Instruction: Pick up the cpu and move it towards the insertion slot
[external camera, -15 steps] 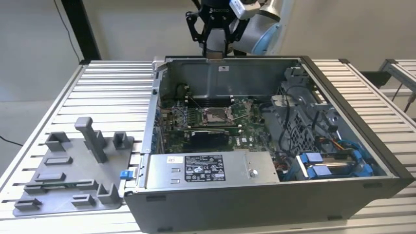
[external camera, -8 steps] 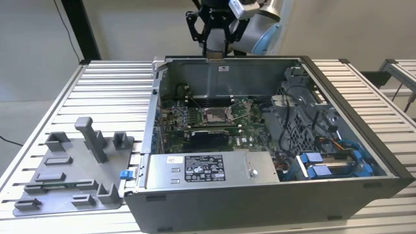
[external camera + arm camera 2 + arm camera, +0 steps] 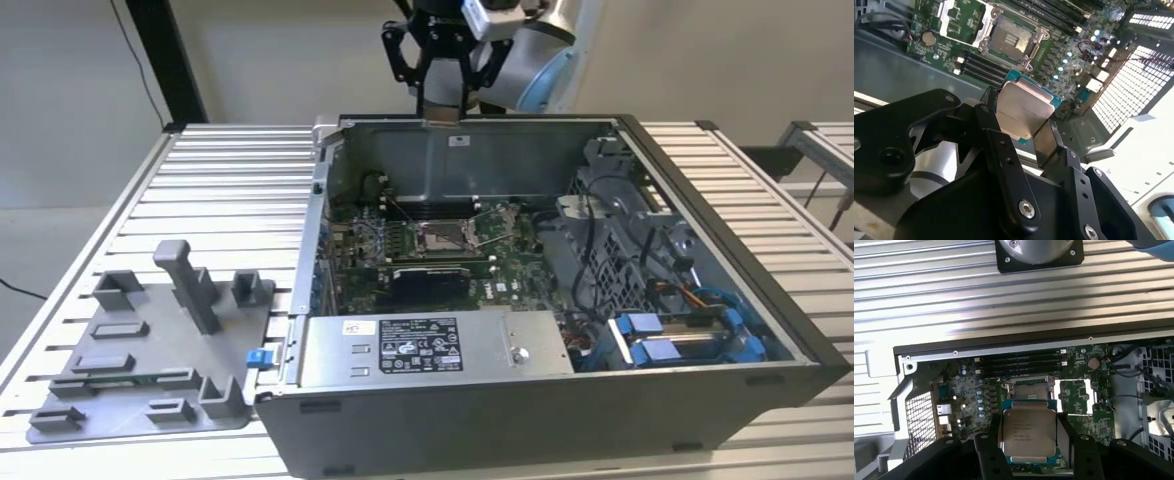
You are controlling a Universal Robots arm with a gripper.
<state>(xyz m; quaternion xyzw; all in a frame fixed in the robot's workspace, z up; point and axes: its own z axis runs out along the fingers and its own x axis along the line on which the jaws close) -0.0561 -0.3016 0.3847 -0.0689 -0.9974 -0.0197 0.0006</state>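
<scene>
My gripper (image 3: 442,108) hangs above the back wall of the open computer case (image 3: 747,300), shut on the cpu (image 3: 443,119). In both wrist views the cpu (image 3: 1021,111) (image 3: 1028,432) shows as a thin square chip with a pale silvery top, clamped by its edges between two black fingers (image 3: 988,125) (image 3: 1065,432). The insertion slot (image 3: 445,237) is a metal-framed socket with wire levers on the green board, down inside the case and nearer the exterior camera than the gripper. The slot (image 3: 1011,37) (image 3: 1029,389) is apart from the cpu, and the chip partly hides it in the first wrist view.
A grey tray (image 3: 147,350) with blocks and posts lies on the ribbed table at the exterior view's left. Inside the case are a black recess (image 3: 430,283), a labelled power supply (image 3: 414,345), cables and blue drive clips (image 3: 674,335). Case walls ring the board.
</scene>
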